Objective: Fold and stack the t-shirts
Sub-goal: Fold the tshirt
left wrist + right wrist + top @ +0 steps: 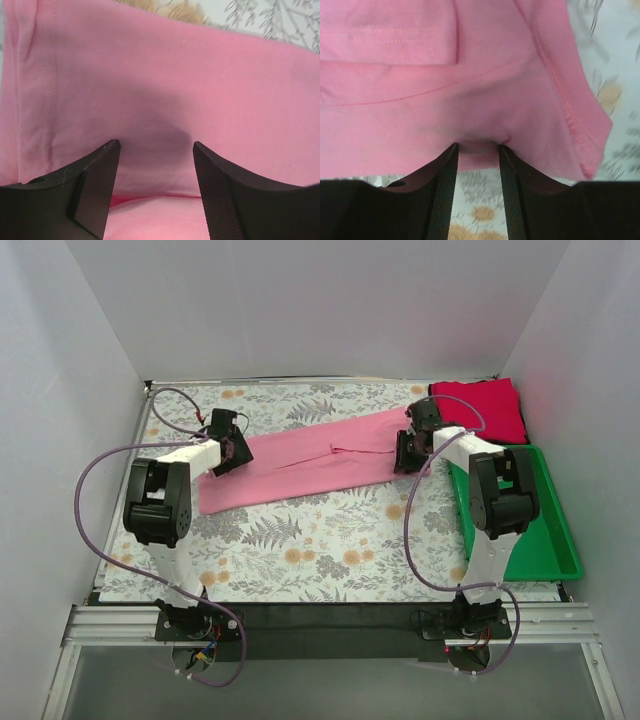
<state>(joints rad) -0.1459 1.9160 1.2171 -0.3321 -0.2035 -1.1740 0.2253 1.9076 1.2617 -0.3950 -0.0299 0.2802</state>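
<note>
My own black fingers sit closest. The left gripper has its jaws well apart over pink cloth. The right gripper has a narrower gap with a small tuck of hem between the tips, and I cannot tell whether it bites. The floral table cloth covers the whole work surface. On it the pink t-shirt lies as a long narrow band, slanting from near left to far right, with one of my grippers at each end. The green bin sits at the right edge. The red t-shirt rests folded in the far right corner, just beyond the bin. I judge the step in hand is taking hold of both ends to fold the band shorter. To do it well, I should close each gripper on every layer rather than only the top one and lift both ends together. I should keep the cloth lightly taut so it does not sag, then bring one end over to meet the other with the side edges flush before letting go.
</note>
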